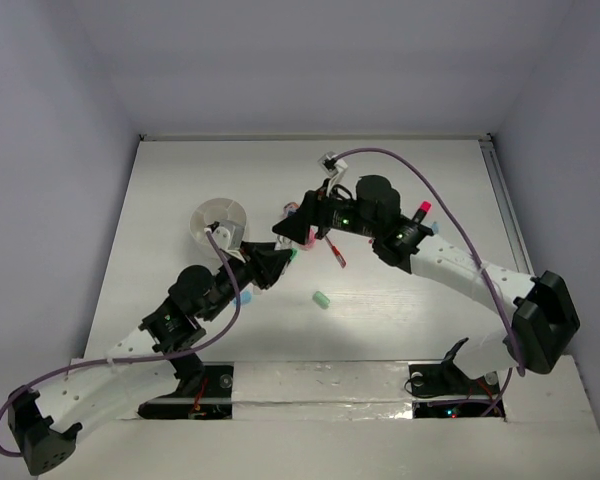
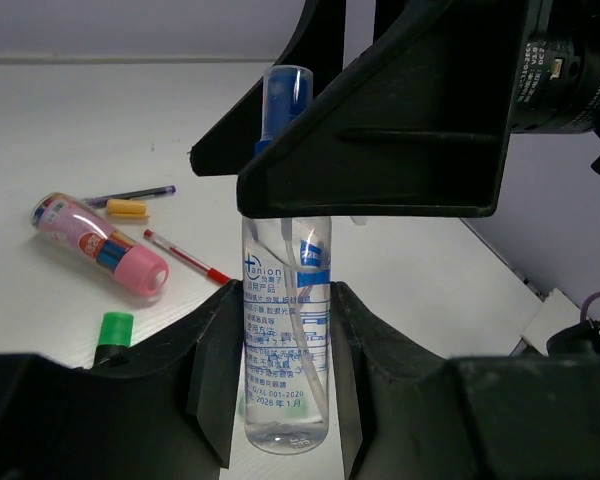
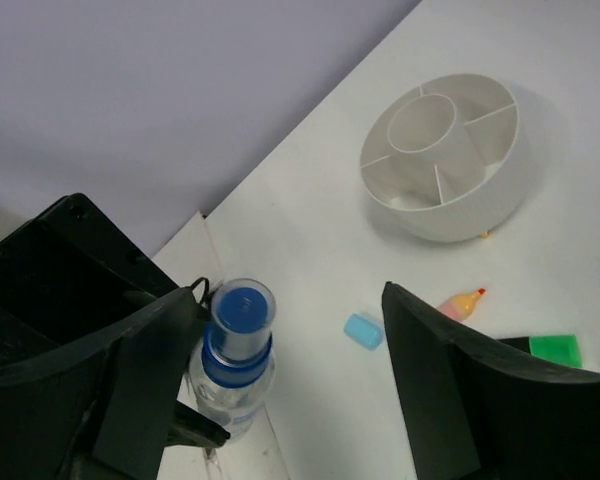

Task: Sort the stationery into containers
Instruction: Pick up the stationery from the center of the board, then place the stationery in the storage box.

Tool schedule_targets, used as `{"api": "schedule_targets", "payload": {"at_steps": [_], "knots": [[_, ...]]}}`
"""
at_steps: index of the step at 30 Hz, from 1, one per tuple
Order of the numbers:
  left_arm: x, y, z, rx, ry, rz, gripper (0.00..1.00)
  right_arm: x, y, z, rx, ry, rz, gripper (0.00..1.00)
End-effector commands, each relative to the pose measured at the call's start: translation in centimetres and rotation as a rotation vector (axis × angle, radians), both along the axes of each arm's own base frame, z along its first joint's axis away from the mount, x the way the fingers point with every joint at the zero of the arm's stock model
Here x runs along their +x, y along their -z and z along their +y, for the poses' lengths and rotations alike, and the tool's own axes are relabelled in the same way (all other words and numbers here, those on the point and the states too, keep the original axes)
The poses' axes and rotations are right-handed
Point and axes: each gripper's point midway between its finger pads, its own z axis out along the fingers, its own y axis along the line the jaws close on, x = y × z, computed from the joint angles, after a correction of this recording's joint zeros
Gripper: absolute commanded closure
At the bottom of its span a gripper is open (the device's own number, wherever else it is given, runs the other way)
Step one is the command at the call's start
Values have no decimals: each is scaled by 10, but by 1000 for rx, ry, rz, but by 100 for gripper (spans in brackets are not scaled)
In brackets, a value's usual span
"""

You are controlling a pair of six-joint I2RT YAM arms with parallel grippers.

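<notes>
My left gripper (image 2: 285,296) is shut on a clear spray bottle (image 2: 285,340) with a blue cap, holding it upright above the table. My right gripper (image 3: 292,300) is open, its fingers (image 3: 130,380) on either side of the bottle's cap (image 3: 238,312). In the top view the two grippers, left (image 1: 274,263) and right (image 1: 292,228), meet mid-table. The round white divided container (image 3: 445,200) stands beyond them and also shows in the top view (image 1: 218,220). A pink marker (image 2: 102,246), red pen (image 2: 185,257), green marker (image 2: 111,332) and dark pen (image 2: 130,195) lie on the table.
A light-blue eraser (image 3: 363,330) and an orange marker tip (image 3: 462,303) lie near the container. A mint eraser (image 1: 321,299) lies near the middle. Another red-capped marker (image 1: 423,210) lies beside the right arm. Grey walls enclose the table on three sides.
</notes>
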Motion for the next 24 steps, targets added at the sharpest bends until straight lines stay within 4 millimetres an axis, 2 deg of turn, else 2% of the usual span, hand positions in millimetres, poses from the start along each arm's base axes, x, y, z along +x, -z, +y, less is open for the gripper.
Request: {"api": "schedule_targets", "payload": {"at_steps": [1, 4, 7, 10, 13, 16, 17, 19, 20, 22, 23, 24], "knots": [[1, -18, 9, -75, -38, -32, 100, -3, -27, 16, 37, -17, -80, 26], [1, -15, 13, -72, -52, -27, 100, -8, -30, 24, 48, -36, -88, 34], [2, -9, 16, -66, -68, -10, 100, -7, -30, 28, 53, -42, -83, 66], [3, -8, 22, -73, -95, -6, 100, -9, -26, 34, 46, -56, -69, 69], [5, -12, 28, -87, -124, -14, 99, -7, -22, 35, 42, -54, -59, 85], [6, -16, 31, -98, -139, -17, 84, -3, -22, 36, 44, -35, -50, 90], [6, -17, 31, -102, -142, -17, 70, -1, -24, 37, 53, -27, -55, 91], [5, -19, 32, -101, -142, -16, 54, 5, -27, 38, 60, -4, -59, 92], [4, -23, 33, -107, -140, -19, 41, 8, -28, 40, 63, 4, -62, 93], [4, -21, 35, -93, -148, -6, 32, 18, -37, 45, 74, 28, -83, 94], [3, -27, 37, -105, -152, -11, 25, 22, -38, 46, 74, 38, -91, 94], [2, -28, 39, -109, -156, -8, 22, 27, -39, 49, 69, 44, -105, 95]]}}
